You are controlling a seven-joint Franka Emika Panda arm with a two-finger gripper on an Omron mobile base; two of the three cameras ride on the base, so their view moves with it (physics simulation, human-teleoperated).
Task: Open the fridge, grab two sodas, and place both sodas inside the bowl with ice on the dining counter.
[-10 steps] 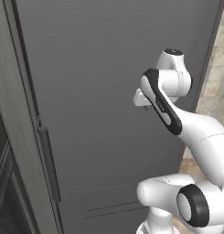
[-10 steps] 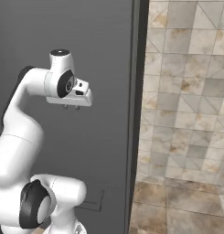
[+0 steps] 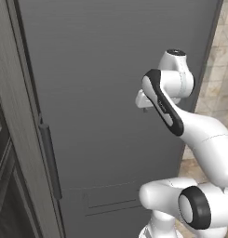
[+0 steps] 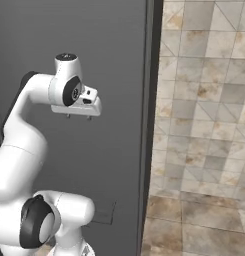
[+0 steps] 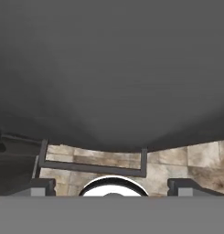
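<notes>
Gripper (image 4: 79, 117) points down at chest height, its 2 fingertips spread wide, holding nothing, just in front of the fridge (image 3: 115, 93) door. Door shut, dark grey; its long vertical bar handle (image 3: 50, 160) sits at the left edge. Tiled wall (image 4: 204, 100) beyond to the right.

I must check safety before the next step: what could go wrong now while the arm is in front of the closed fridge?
1. The handle is low and far to the left of the gripper; a long swing might scrape the fridge door.
2. The fingers are open and hold nothing; a misaligned approach could slip off the bar.
</notes>
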